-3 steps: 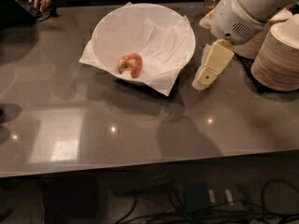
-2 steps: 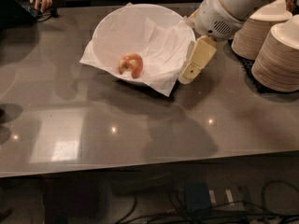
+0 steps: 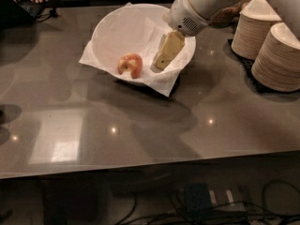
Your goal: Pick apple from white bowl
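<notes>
Left of end effector (image 3: 159, 63), both inside paper-lined round white bowl (image 3: 99, 29): bitten red-yellow apple (image 3: 131, 64). Reaching step; grip state unclear. Next: shift left onto it.

Dim light, small glints on table (image 3: 140, 144) (hand (image 3: 159, 64) in white bowl (image 3: 104, 27) casts shadow).

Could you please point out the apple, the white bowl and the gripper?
apple (image 3: 131, 64), camera view, red skin.
white bowl (image 3: 105, 32), camera view, left inner wall.
gripper (image 3: 158, 65), camera view, lower tip, inside bowl right of apple.
</notes>
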You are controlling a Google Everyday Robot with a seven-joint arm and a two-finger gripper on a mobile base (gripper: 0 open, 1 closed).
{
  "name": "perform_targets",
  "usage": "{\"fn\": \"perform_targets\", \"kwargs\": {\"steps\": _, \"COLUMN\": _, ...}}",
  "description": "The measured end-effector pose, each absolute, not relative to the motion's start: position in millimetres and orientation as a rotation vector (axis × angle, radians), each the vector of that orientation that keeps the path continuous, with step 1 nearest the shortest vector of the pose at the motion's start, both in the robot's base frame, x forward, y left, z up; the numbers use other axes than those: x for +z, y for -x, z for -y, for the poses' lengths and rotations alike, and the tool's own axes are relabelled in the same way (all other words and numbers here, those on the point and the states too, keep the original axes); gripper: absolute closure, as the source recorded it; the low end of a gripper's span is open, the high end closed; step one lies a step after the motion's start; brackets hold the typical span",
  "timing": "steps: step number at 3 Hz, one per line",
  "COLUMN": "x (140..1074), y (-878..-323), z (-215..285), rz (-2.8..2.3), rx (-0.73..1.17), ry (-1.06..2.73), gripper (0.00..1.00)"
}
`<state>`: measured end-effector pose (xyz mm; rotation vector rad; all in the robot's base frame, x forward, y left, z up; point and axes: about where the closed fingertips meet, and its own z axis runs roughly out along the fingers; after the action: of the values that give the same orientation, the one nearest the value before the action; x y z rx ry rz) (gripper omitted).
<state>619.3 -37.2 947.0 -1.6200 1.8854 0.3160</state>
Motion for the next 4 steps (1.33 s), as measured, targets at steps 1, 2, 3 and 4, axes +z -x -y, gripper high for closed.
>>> {"fn": "perform_targets", "kwargs": {"steps": 1, "x": 947.0, "y": -619.4, "z": 37.2, "rz": -1.885, "rx": 0.316, "ry": 1.620, "gripper": 0.00}}
{"fn": "perform_targets", "kwargs": {"steps": 2, "x": 947.6, "y": -632.5, "z": 31.4, "rz": -1.865, "rx": 0.308, "ry": 1.589, "gripper": 0.00}}
{"fn": "perform_targets", "kwargs": {"steps": 3, "x": 944.7, "y": -651.1, "z": 20.1, "rz": -1.839, "rx": 0.327, "ry": 1.559, "gripper": 0.00}}
{"fn": "perform_targets", "kwargs": {"steps": 4, "x": 939.1, "y": -665.5, "z": 9.0, "rz": -1.827, "rx": 0.356, "ry": 1.540, "gripper": 0.19}}
